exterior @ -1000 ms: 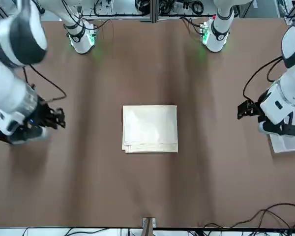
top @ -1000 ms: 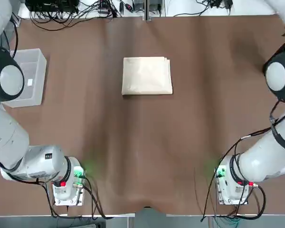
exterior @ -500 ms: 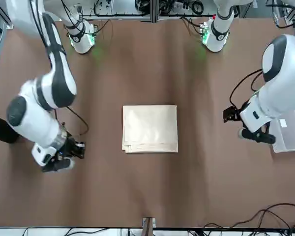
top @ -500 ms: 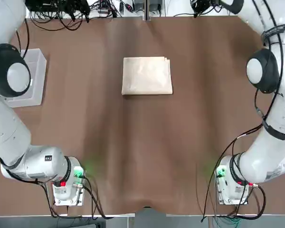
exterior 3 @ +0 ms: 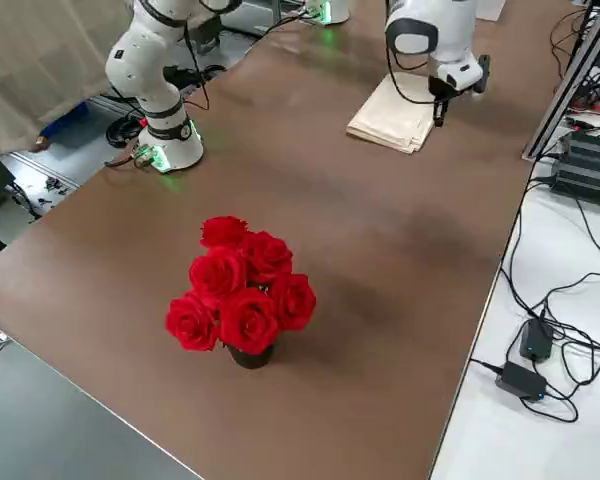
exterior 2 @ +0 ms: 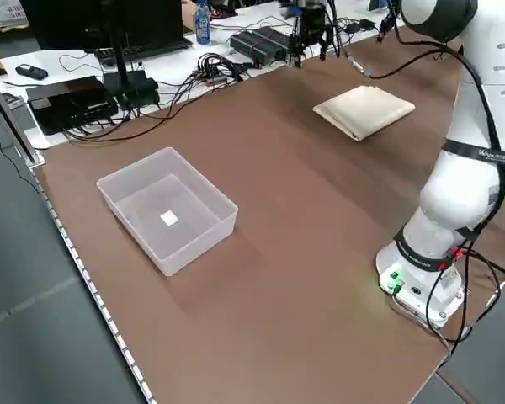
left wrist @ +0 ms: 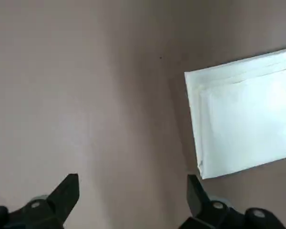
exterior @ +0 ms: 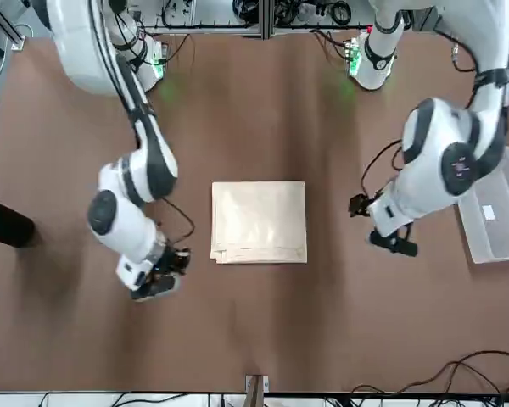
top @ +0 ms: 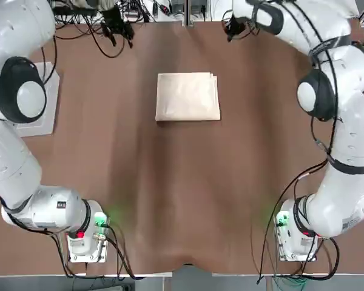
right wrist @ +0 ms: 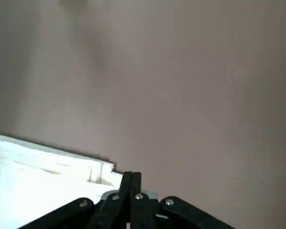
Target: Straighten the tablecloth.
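Observation:
The tablecloth is a cream sheet folded into a neat layered rectangle, lying flat on the brown table covering toward the far side. My left gripper hovers beyond the cloth's far left corner, open and empty; its wrist view shows the spread fingers and the cloth's layered edge. My right gripper hangs off the far right corner, shut on nothing. In the right wrist view its closed fingertips sit just off the cloth's corner. Neither gripper touches the cloth.
A clear plastic bin stands at the left edge of the table. A bunch of red roses stands near the right edge. Cables and electronics lie past the far edge. The brown covering in front of the cloth is bare.
Both arms have swung in from the table's sides to the far corners of the folded cloth. The right gripper has closed. The cloth has not moved.

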Tool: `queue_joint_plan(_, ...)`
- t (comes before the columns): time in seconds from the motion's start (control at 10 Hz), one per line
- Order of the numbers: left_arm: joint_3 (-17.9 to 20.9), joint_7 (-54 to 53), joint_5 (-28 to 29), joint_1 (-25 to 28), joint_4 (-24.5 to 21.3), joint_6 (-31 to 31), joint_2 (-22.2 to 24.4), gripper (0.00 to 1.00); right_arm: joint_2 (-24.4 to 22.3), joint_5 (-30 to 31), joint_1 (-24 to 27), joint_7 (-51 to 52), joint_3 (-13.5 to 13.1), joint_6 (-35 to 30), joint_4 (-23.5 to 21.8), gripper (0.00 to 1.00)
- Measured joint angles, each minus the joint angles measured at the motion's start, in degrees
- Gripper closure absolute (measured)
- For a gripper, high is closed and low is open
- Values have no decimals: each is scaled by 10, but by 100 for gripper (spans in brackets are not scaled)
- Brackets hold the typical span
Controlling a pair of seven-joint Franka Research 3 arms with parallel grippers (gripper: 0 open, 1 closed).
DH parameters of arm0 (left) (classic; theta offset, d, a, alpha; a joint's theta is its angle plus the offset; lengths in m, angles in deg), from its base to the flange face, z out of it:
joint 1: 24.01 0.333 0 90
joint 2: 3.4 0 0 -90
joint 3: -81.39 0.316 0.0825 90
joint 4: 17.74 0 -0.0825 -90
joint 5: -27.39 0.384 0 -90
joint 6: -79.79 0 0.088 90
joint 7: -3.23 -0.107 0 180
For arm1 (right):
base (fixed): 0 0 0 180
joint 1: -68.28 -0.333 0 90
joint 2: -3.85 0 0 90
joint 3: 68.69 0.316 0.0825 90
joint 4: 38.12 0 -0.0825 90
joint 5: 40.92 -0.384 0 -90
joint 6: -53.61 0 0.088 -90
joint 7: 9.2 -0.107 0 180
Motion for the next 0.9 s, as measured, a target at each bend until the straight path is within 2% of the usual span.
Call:
queue_joint_plan(0.2,-1,10,0,-21,-18,-33,-14,0,32,-6,-20,0,0,11,-5,99)
queue_joint_plan(0.6,-2,14,-6,-35,-21,-73,-58,0,81,-15,-52,0,0,63,-27,99)
queue_joint_plan(0.9,-3,22,-6,-55,-21,-95,-100,0,90,-15,-53,1,0,63,-27,99)
